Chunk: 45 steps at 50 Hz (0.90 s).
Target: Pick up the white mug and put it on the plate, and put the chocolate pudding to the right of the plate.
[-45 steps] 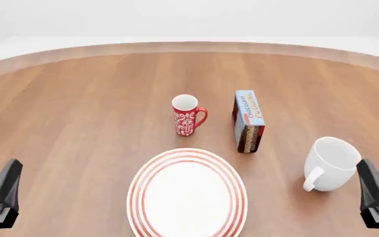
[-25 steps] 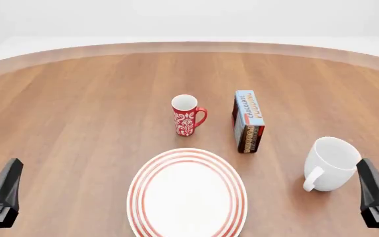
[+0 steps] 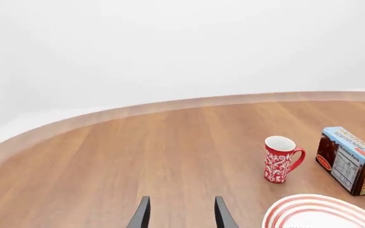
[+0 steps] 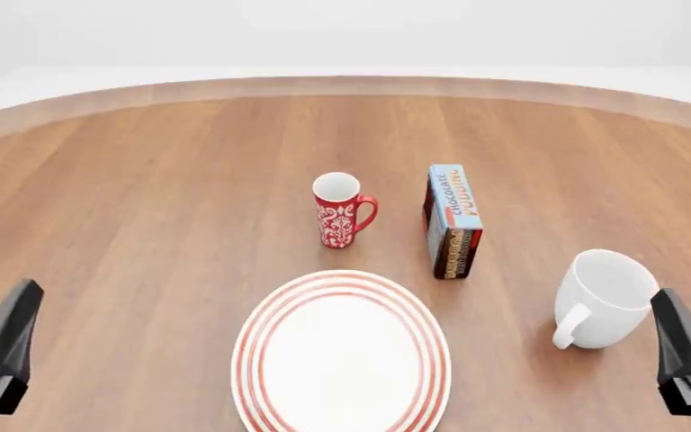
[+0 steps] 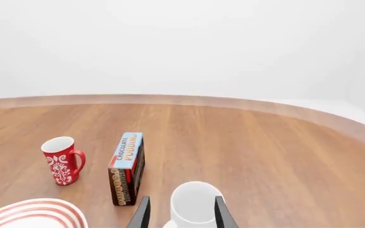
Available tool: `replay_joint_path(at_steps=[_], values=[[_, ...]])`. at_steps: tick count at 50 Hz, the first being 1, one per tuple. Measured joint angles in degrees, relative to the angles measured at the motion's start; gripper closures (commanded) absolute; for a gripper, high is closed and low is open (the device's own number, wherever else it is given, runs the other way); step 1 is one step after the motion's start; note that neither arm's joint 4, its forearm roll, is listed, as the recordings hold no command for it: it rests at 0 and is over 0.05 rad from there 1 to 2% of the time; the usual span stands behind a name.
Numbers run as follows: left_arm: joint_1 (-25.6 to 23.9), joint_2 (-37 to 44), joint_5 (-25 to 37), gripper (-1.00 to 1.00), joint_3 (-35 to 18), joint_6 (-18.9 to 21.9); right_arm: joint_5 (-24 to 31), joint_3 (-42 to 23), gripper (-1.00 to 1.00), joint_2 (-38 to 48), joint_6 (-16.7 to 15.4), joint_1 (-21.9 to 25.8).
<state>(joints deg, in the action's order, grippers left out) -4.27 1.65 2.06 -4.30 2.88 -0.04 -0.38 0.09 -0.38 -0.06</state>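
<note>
The right gripper is standing open just short of the white mug; the chocolate pudding, red mug and plate are lying beyond, leftward. The left gripper is also open.

worktop: wood with fine brown grain, smooth satin sheen
white mug: glossy, smooth, like glazed ceramic
plate: smooth, white with red rings, faint gloss
red mug: glossy, white pattern
pudding carton: printed card, matt
pincers, left and right: dark matt plastic

A simulated tabletop scene: a round wooden table within blank, featureless white surroundings.
</note>
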Motion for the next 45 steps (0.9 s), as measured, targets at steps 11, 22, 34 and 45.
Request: replay_joint_path(at_steps=[11,22,34,45], values=[[-3.48,-0.92,3.37,-1.00,-3.43,1.59,-0.06,0.02,-1.00,0.00,-0.16,-0.01],[-7.17,3.47,0.10,-1.00,-5.28,2.75,-0.10,0.03,-1.00,0.00,-0.24,-0.02],[-10.99,9.56,-4.77,-1.00,-6.94,3.87,-0.12,0.06,-1.00,0.00,-0.26,-0.05],[-14.46,12.94,-6.91,-1.00,-8.29,4.71,-0.11,0.06,-1.00,0.01,-0.26,-0.09]])
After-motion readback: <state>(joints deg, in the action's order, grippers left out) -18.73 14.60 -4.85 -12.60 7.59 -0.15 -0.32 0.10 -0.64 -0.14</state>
